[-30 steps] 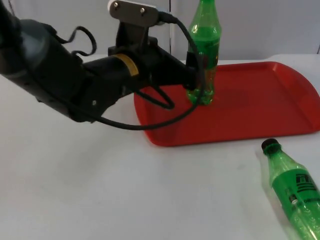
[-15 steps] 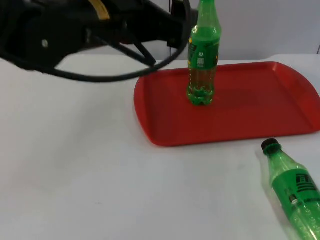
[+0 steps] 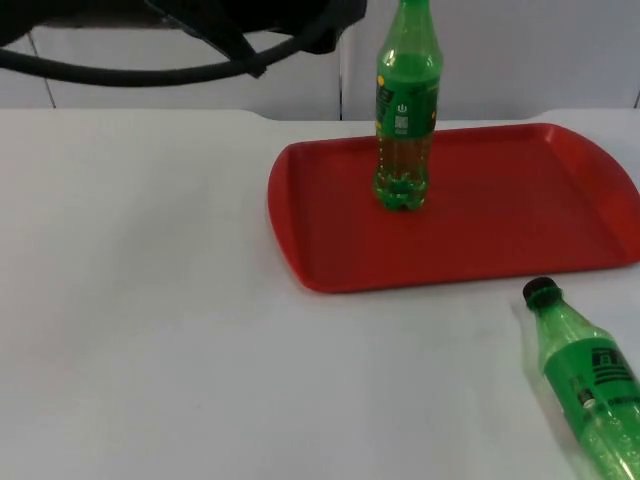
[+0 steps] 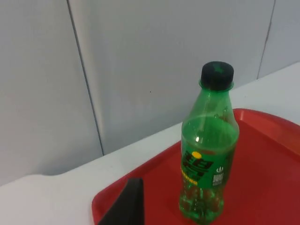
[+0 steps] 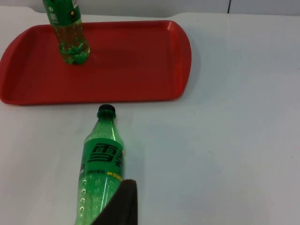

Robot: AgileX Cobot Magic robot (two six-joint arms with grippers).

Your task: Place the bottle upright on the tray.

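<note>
One bottle [image 3: 404,120] stands upright on the tray [image 3: 500,240], another bottle [image 3: 585,375] lies on the worktop; fingers' state cannot be told

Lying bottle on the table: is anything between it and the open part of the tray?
Nothing visible. The lying bottle rests on the white table just off the tray's near edge, cap toward it. The upright bottle stands away from that path, leaving most of the tray bare.

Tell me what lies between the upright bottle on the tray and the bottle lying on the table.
Nothing but bare red tray floor, its front rim and white table: the top view shows no object between the standing bottle and the lying bottle.
</note>
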